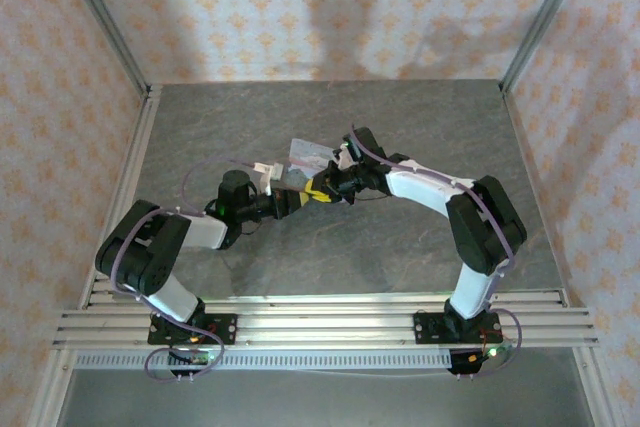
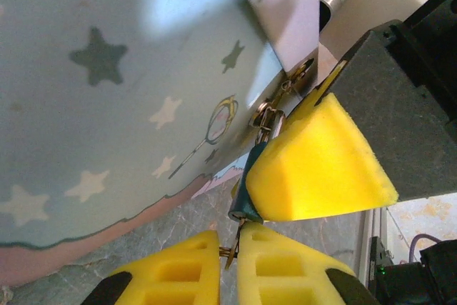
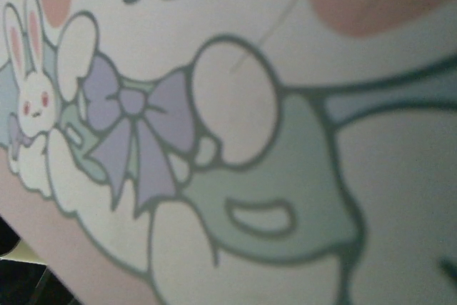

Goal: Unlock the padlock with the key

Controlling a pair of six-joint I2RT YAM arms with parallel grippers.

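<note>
Both near desk (image 1: 420, 127) centre | left end effector (image 2: 228, 246) clenched on key (image 2: 230, 253) | right end effector (image 1: 323, 190) touching padlock (image 2: 245, 192), clench cannot tell

Top external: fixed high behind arms, tilted down and forward over grey stone-patterned table (image 1: 400, 237); black arm bases (image 1: 190, 327) at bottom edge; far off, whole workspace in frame.
Left wrist: looks along left gripper (image 2: 228, 248) at side of pastel blue-and-pink cartoon-printed rectangular tin (image 2: 107, 105); very near.
Right wrist: almost against tin's printed face (image 3: 235, 141); blurred.
Shared: tin (image 1: 305, 159), in all three views.
</note>
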